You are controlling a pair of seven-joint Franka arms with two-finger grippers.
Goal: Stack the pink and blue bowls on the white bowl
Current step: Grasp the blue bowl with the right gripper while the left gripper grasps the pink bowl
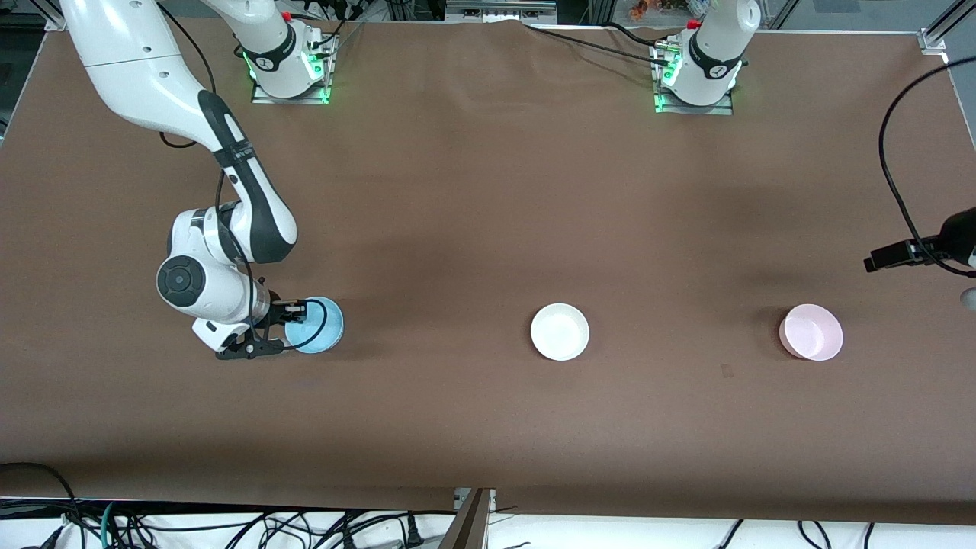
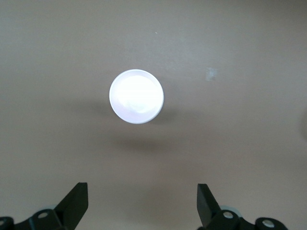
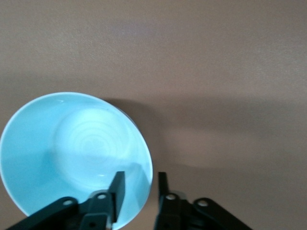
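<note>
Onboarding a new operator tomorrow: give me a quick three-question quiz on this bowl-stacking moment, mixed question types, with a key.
1. True or false: the pink bowl already sits inside the white bowl.
2. Multiple choice: the right gripper has its fingers astride the rim of which thing? A) the white bowl B) the blue bowl C) the pink bowl
3. Fill in: the left gripper hangs open above the ___ bowl, touching nothing.

Key
1. False: the three bowls stand apart in a row on the table, the white one in the middle.
2. B: one finger is inside the bowl, one outside.
3. pink
</note>
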